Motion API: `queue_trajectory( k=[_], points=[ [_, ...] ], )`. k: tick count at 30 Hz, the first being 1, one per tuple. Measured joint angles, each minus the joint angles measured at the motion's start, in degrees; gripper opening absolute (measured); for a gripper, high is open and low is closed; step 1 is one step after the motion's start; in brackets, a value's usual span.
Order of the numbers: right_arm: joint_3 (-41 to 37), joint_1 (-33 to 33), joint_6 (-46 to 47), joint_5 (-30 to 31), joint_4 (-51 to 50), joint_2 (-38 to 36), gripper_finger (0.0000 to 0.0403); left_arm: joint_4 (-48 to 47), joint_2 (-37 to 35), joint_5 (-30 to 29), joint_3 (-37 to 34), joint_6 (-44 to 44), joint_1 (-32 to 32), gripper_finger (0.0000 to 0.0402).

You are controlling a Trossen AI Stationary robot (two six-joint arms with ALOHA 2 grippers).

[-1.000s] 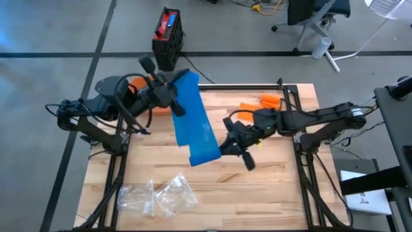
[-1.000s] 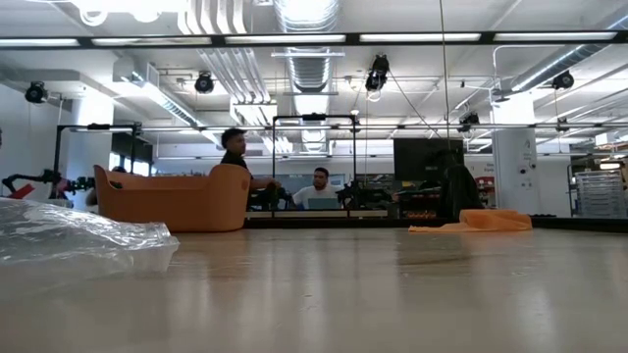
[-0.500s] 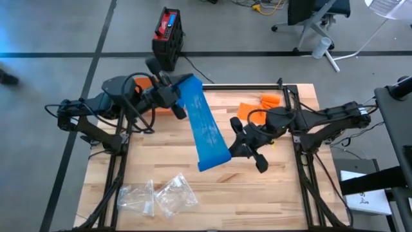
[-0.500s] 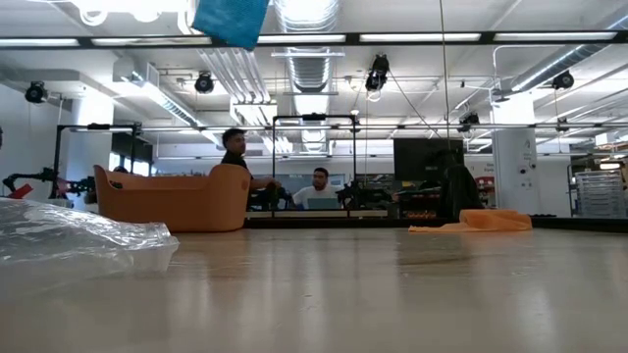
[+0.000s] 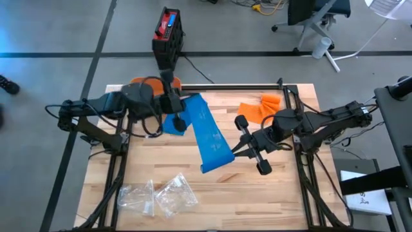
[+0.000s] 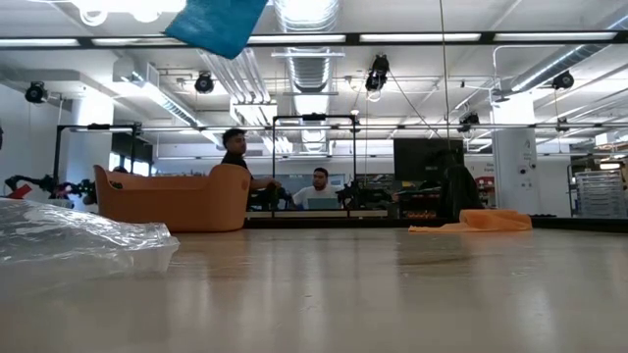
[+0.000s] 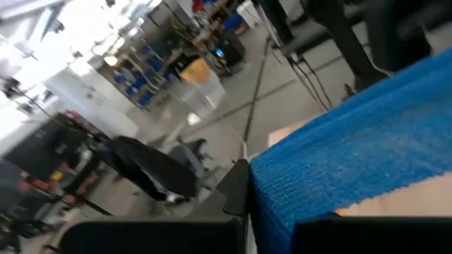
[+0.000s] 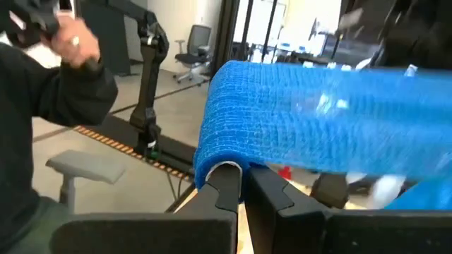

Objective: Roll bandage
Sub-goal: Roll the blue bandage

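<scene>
Wooden bench, slatted planks; above it the blue bandage, a long flat strip of open-weave crepe, hangs stretched in the air between both arms, left hand clamped shut on its far end, right hand clamped shut on its near end. To roll well I'd keep tension even and edges aligned so the soft mesh winds square, not coned

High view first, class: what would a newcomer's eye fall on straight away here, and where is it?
The bright blue bandage stands out: a long strip stretched in the air over the middle of the wooden table, held at one end by the left gripper and at the other by the right gripper. Next come the orange cloth near the far right edge and the crumpled clear plastic bags at the near left.
</scene>
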Motion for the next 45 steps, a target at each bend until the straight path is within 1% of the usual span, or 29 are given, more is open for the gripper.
queue_trajectory(
  k=[5, 10, 15, 20, 27, 29, 32, 36, 39, 41, 45],
  points=[
    [0.51, 0.19, -2.24, 0.84, 0.32, -1.23, 0.0003, -0.36, -1.01, 0.06, -6.33, -5.61, -0.02, 0.0],
    [0.92, 0.17, -3.88, 7.16, 0.01, -1.79, 0.0003, 0.13, -1.6, 1.98, -13.17, -11.75, -1.45, 0.0],
    [0.96, 0.15, -5.96, 10.77, 0.21, -1.99, 0.0003, 5.48, -1.93, 3.42, -18.71, -15.17, -3.91, 0.0],
    [0.96, 0.15, -6.94, 15.13, 0.33, -1.99, 0.0003, 7.66, -2.13, 3.41, -21.28, -18.78, -7.32, 0.0],
    [0.98, 0.1, -9.1, 21.08, 0.43, -2.01, 0.0003, 8.08, -4.35, 3.17, -21.36, -23.59, -12.98, 0.0008],
    [0.98, 0.1, -9.86, 22.33, 0.43, -1.98, 0.0003, 8.0, -4.74, 3.13, -21.35, -26.22, -13.88, 0.0018],
    [0.98, 0.08, -10.8, 22.63, 0.36, -1.88, 0.0003, 7.92, -5.05, 2.96, -22.05, -28.92, -14.64, 0.0037],
    [0.98, -0.03, -11.21, 22.8, 0.32, -1.86, 0.0003, 7.55, -4.72, 3.05, -22.92, -31.31, -15.13, 0.0073],
    [0.98, -0.05, -11.97, 23.01, -0.17, -1.84, 0.0003, 7.4, -4.43, 3.24, -23.02, -31.69, -15.39, 0.0104],
    [0.98, -0.05, -13.02, 24.42, -0.57, -1.84, 0.0003, 7.18, -4.42, 3.21, -22.81, -31.31, -15.61, 0.0124],
    [0.98, -0.43, -15.34, 25.82, -4.53, -1.84, 0.0003, 6.04, -5.43, 3.24, -20.26, -28.76, -16.44, 0.0165]
  ],
)
